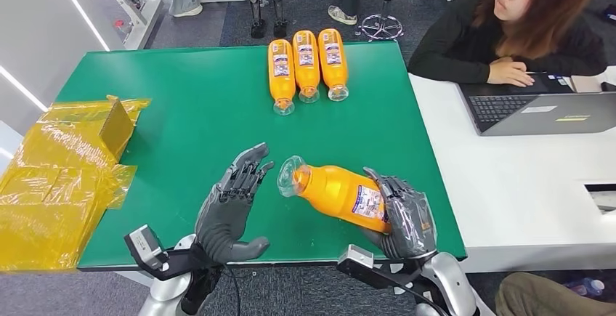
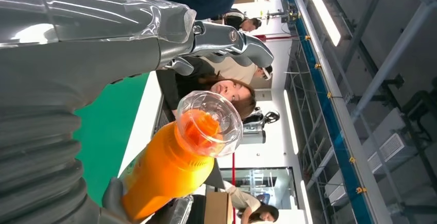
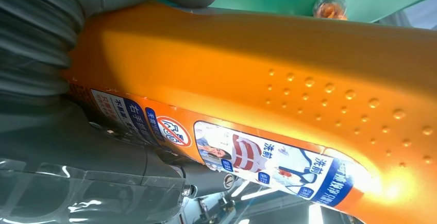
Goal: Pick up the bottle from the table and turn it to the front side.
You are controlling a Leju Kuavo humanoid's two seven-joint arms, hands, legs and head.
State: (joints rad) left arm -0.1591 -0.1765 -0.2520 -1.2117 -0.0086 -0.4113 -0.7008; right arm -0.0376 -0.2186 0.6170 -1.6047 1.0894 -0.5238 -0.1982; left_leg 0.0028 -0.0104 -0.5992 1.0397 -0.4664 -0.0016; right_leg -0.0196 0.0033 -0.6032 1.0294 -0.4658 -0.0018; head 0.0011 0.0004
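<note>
An orange bottle (image 1: 335,192) with a clear cap and a printed label is lifted off the green table (image 1: 196,123), its cap pointing toward my left hand. My right hand (image 1: 403,218) grips the bottle's base end, fingers wrapped over the label. Close up, the orange bottle (image 3: 288,95) shows its dimpled side and label against my right hand (image 3: 77,147). My left hand (image 1: 232,203) is open, fingers spread, just left of the cap and not touching it. From the left wrist, the bottle (image 2: 178,165) shows cap-on beyond my left hand (image 2: 93,44).
Three more orange bottles (image 1: 306,65) lie side by side at the table's far edge. Yellow plastic packaging (image 1: 62,178) covers the table's left end. A person sits at a laptop (image 1: 541,109) on the white table on the right.
</note>
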